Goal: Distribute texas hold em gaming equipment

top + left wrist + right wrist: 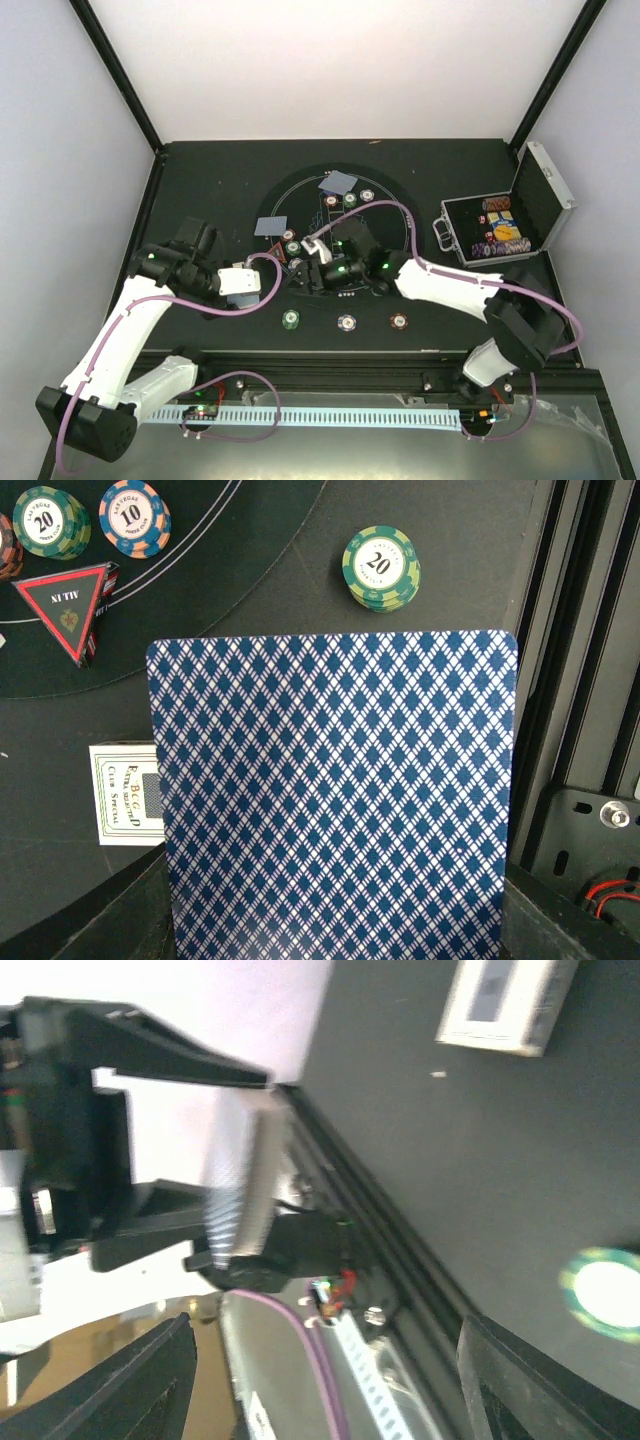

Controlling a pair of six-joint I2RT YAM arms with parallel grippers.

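here the left gripper (335,930) is clamped on a deck of playing cards (335,780), one finger on each long side, so the cards fill the gap between them. the deck's long axis runs straight out from the wrist; its free short edge points ahead, towards a green chip stack (380,568) on the bare table (480,570) just outside the round black mat (240,550). its blue diamond back faces the wrist camera; from the right wrist it shows end-on as a pale blurred slab between two dark fingers. the right gripper (335,1390) stands released, fingers wide apart with nothing between them, aimed at that deck. from above, the left arm (130,320) bends at the elbow and lies rightward to the mat's near-left rim; the right arm (450,285) folds at its elbow and stretches leftward over the mat's near part, so the grippers face each other. beside the deck lies a small white printed box (125,795); further out on the mat stand a red triangle marker (68,605), a green chip (45,520) and a blue-and-pink chip (135,517). far right, the silver case (545,195) stands open, boxed chips (497,235) inside.
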